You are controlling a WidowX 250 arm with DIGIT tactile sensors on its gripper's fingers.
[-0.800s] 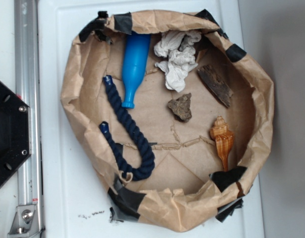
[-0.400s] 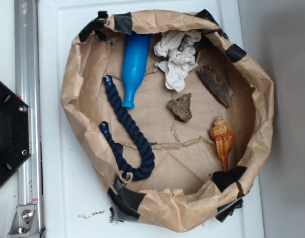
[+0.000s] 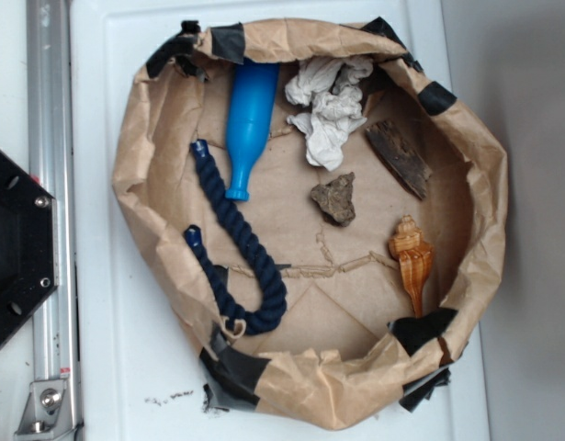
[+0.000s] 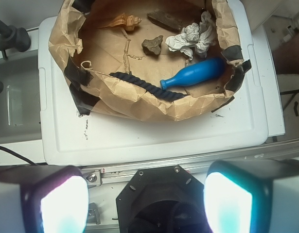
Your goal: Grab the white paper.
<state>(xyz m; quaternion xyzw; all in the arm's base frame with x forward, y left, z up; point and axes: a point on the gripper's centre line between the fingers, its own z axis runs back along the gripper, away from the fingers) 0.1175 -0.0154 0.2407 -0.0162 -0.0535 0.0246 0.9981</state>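
Nothing done yet: paper (image 3: 330,108) is lying untouched beside the bottle (image 3: 248,124). Tool (image 4: 147,194) is hanging far back, probably wide open, holding nothing.

One crumpled wad of white paper (image 3: 330,108) lies in the nest. One smooth blue plastic bottle (image 3: 248,124) lies there too. There is one length of dark navy twisted rope (image 3: 238,246). Two rough brown pieces lie there: one long flat dark slab (image 3: 399,157) of wood or bark and one small lumpy rock (image 3: 335,198). One orange-brown spiral seashell (image 3: 412,258) completes the loose items. All six sit inside one large brown kraft paper nest (image 3: 140,156) with black tape patches, on one white plastic lid (image 3: 126,367). Two glowing fingers (image 4: 59,204) show in the wrist view.
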